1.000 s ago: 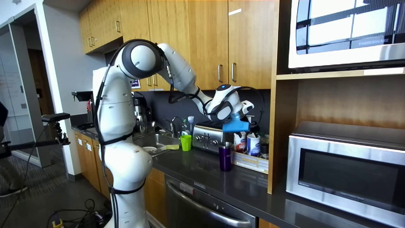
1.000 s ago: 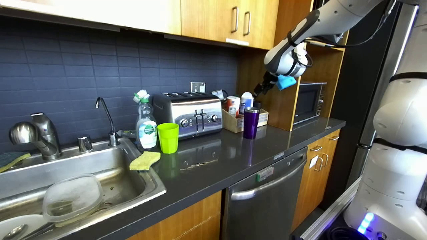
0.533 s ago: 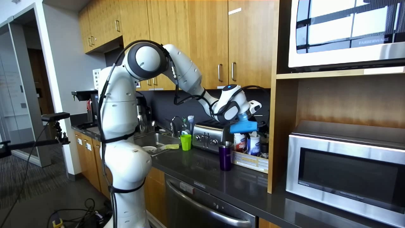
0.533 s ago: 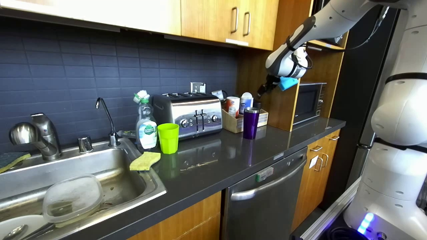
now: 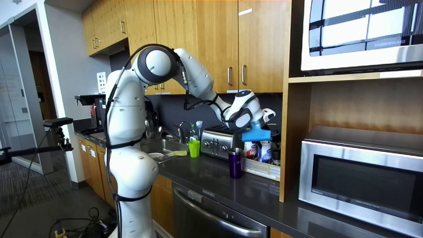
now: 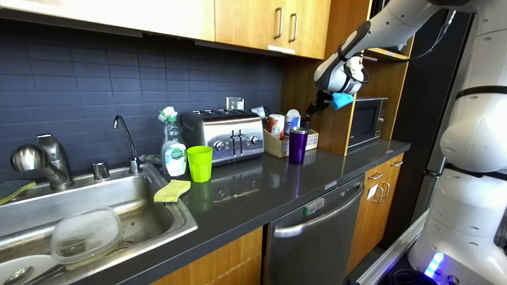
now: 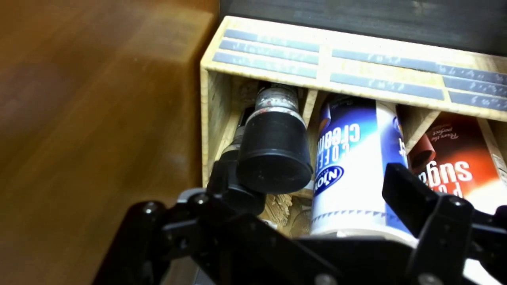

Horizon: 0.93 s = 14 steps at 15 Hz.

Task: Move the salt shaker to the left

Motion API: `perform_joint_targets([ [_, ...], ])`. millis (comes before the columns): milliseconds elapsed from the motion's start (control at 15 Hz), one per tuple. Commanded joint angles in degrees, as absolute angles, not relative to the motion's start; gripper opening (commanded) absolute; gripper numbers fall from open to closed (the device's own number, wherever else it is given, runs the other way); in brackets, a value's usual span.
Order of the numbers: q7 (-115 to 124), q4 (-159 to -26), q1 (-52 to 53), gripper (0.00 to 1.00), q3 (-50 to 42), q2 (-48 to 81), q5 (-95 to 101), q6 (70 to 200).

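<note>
Two black-capped shakers stand in the end compartment of the wooden box. The nearer shaker (image 7: pixel 275 154) shows a wide black cap; the second shaker (image 7: pixel 247 200) is partly hidden behind it and a finger. I cannot tell which holds salt. A black cap also shows in both exterior views (image 5: pixel 276 154) (image 6: pixel 305 124). My gripper (image 7: pixel 307 174) is open, its fingers wide apart over the box, one by the shakers and one over the creamer canister (image 7: pixel 356 170). In an exterior view, the gripper (image 6: pixel 311 111) is just above the shaker; nothing is held.
The wooden box (image 7: pixel 261 69) also holds a red sugar canister (image 7: pixel 455 166). A wooden cabinet side (image 7: pixel 119 99) stands close beside the shakers. A purple tumbler (image 6: pixel 298 146) stands in front of the box. A toaster (image 6: pixel 233 138) and green cup (image 6: pixel 200 164) are farther along the counter.
The gripper has moved toward the cabinet side and lowered closer to the shakers. The shakers, canisters and tumbler have not moved. A person at the edge has gone out of view.
</note>
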<state>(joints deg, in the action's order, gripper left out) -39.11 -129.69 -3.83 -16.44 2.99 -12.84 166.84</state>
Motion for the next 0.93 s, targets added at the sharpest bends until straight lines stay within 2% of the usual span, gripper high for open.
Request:
perform_joint_targets([
  [0,-42.23,-127.10,-4.08,1.00,-15.52,5.35,-16.61,165.76],
  [867,-42.87,-121.82,-3.96,1.00,-14.94,13.41,-15.07,168.31],
])
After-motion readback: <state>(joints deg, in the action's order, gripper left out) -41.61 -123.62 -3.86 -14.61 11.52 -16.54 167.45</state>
